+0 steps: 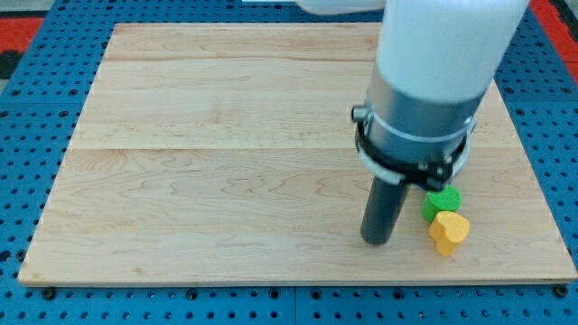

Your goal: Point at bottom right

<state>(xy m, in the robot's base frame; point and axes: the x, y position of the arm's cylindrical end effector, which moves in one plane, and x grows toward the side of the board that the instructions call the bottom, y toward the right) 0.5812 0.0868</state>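
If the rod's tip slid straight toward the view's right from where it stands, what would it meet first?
Probably the yellow heart-shaped block, close to my tip on the view's right. The green block sits slightly higher in the view, partly behind the arm, so it likely lies just off that line; depth is unclear.

Pale wooden bench (226, 153) on a blue pegboard base (36, 90), carrying a green block (442, 201) touching a yellow heart-shaped block (449, 230) near its lower right, with my tip (376, 239) just left of them.

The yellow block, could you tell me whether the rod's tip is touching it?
No. My tip rests on the board to the view's left of the yellow block, with bare wood between them.
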